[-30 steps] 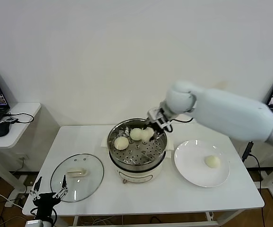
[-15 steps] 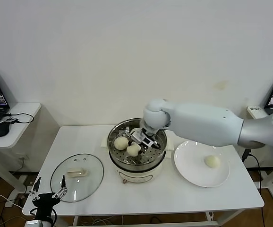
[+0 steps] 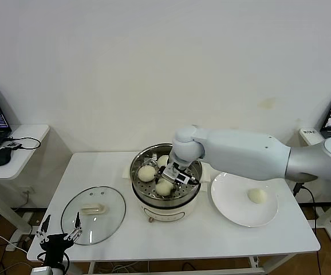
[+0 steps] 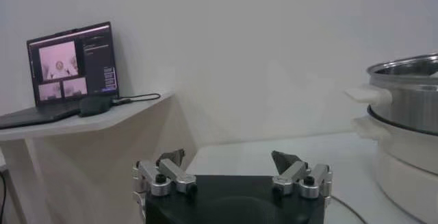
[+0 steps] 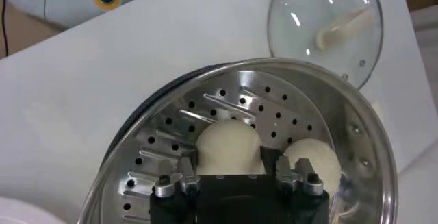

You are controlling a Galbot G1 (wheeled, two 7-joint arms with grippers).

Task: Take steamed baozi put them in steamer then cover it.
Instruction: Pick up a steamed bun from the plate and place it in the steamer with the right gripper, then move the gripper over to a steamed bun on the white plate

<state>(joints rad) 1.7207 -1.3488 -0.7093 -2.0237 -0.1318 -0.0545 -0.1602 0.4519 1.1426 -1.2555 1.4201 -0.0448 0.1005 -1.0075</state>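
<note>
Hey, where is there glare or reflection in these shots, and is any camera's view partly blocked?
Right wrist view: white streaks of glare on the glass cover, and the steamer rim shines; the right gripper hides part of a baozi. Head view: soft, even light, with the arm covering part of the steamer. Left wrist view: the left gripper fills the lower edge.

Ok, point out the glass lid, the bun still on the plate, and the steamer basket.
glass lid [image 3: 94, 213]: head view, clear pane beside its cream handle.
bun on the plate [image 3: 257, 196]: head view, middle of its top.
steamer basket [image 5: 274, 117]: right wrist view, perforated steel floor.
</note>
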